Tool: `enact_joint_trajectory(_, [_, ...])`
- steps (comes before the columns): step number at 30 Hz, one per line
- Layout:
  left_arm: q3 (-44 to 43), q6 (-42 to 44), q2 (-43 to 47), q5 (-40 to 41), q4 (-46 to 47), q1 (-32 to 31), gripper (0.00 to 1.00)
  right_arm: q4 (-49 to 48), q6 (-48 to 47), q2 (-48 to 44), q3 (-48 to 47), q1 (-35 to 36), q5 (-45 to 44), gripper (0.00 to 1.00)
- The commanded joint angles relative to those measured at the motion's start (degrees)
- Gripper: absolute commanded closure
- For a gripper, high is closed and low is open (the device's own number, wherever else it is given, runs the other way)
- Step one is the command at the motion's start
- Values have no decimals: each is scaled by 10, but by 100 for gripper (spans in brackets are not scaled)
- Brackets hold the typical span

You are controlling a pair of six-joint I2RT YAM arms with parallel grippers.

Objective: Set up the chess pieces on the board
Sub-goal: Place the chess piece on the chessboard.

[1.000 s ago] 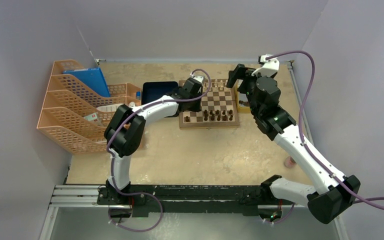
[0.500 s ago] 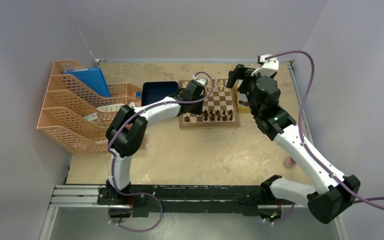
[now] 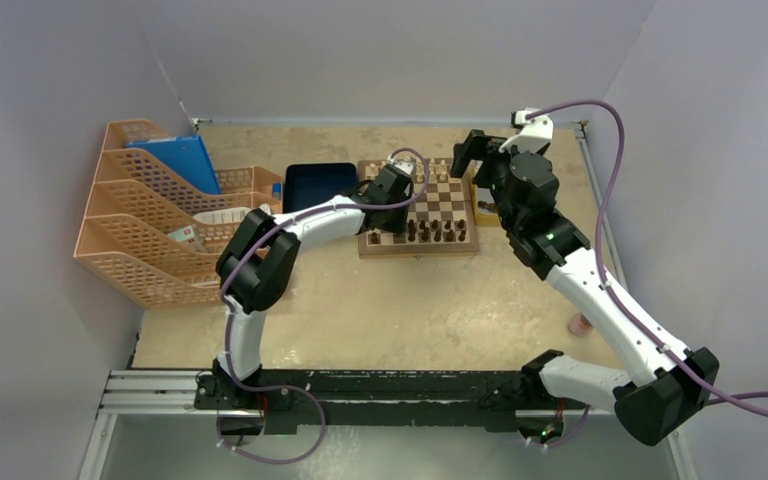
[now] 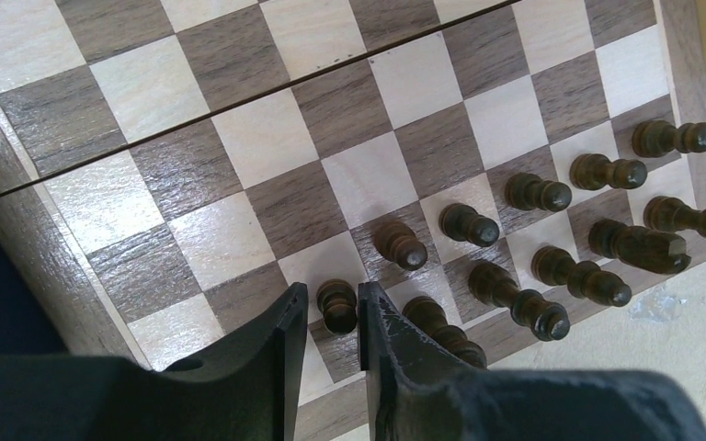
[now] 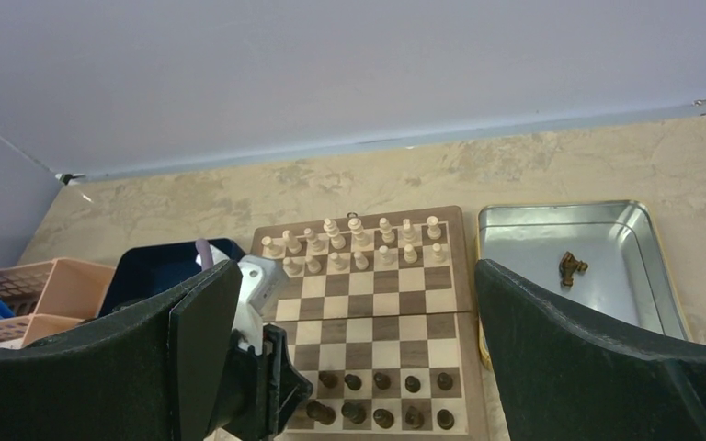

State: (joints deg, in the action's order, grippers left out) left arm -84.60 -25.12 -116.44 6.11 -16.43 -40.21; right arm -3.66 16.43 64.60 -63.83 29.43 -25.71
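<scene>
Left wrist view: left fingers (image 4: 276, 354) slightly parted, straddling dark pawn (image 4: 337, 310) standing near board (image 4: 267, 138) edge; sliver of gap showed beside pawn, no pinch. Other dark chess pieces (image 4: 552, 266) stood in two rows along same edge. Right fingers (image 5: 561, 354) were spread wide, empty. A few dark pieces (image 5: 570, 266) lay in metal tray (image 5: 524, 276) beside board; pale pieces (image 5: 349, 243) lined far edge.

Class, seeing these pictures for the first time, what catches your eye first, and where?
The chessboard sits at the far middle of the table, light pieces lined along its far edge. The left tool straddles a dark pawn standing near the board's corner, beside the other dark pieces. A few dark pieces sit together in the silver tray right of the board.
</scene>
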Motion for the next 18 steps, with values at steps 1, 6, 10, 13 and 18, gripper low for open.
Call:
enact_joint_trajectory(1, [-11,-4,1,19,0,-2,73,-23,-9,0,-10,-2,12,1])
enact_joint_trajectory(6, [-32,0,-1,20,-6,-2,68,-22,-10,3,-14,-2,18,1])
enact_joint_trajectory(10, [-62,-9,5,-3,-31,-2,65,-25,-10,4,-9,-2,26,1])
enact_joint_trajectory(13, [-77,-15,24,-19,-39,-1,61,-25,-9,7,-9,-2,32,1])
enact_joint_trajectory(18, [-96,-23,48,-9,-61,1,55,-21,-5,9,-12,-2,36,1])
